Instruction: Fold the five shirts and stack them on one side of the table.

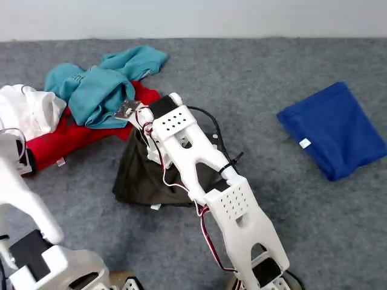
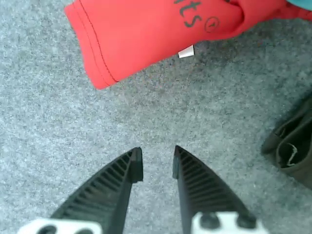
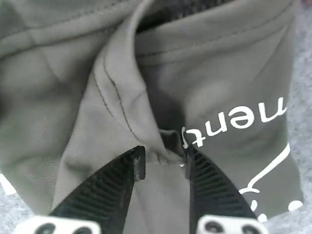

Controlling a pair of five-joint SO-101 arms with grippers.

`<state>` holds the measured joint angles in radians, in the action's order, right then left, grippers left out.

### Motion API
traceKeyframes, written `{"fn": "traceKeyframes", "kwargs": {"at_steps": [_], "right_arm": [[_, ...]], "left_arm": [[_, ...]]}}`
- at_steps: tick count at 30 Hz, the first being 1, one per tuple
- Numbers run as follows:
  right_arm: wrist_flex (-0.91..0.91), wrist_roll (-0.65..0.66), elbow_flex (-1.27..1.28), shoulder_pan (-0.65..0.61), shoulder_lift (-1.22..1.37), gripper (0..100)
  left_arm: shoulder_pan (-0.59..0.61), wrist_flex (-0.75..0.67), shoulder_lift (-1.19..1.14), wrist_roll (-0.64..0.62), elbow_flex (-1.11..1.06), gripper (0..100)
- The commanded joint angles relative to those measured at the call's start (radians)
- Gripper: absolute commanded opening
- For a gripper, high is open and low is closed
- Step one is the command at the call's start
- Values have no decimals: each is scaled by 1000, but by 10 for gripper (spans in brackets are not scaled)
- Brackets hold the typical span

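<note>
A dark olive shirt (image 1: 136, 178) lies bunched at the table's middle. My right arm (image 1: 199, 163) stretches over it, and my right gripper (image 3: 164, 163) is part open around a raised fold of the dark shirt (image 3: 73, 73) next to its white print. A blue shirt (image 1: 332, 130) lies folded at the right. At the back left a teal shirt (image 1: 100, 84) lies crumpled over a red shirt (image 1: 60, 139), with a white shirt (image 1: 27, 109) beside them. My left gripper (image 2: 157, 163) hangs open over bare carpet, short of the red shirt's (image 2: 146, 34) sleeve hem.
The table is covered in grey carpet (image 1: 260, 78). My left arm (image 1: 24, 193) stands at the front left, near the red and white shirts. The dark shirt's edge (image 2: 295, 141) lies off to one side of the left gripper.
</note>
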<state>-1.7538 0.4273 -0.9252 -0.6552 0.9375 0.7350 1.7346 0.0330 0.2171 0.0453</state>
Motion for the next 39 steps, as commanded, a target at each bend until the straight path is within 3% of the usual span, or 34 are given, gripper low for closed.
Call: {"fn": "traceKeyframes", "kwargs": {"at_steps": [1, 15, 20, 30, 39], "right_arm": [[-24, -3, -5, 13, 15, 133], [-36, -3, -100, 12, -53, 131], [-36, -3, -72, 7, -53, 55], [-33, 15, -28, 18, -87, 9], [-36, 14, -68, -94, -245, 13]], "left_arm": [[-8, 17, 32, -3, 4, 115], [-9, 17, 32, 2, -21, 115], [-9, 17, 32, 2, -21, 115], [-8, 17, 32, 2, -22, 115], [-8, 17, 32, 2, -21, 115]]}}
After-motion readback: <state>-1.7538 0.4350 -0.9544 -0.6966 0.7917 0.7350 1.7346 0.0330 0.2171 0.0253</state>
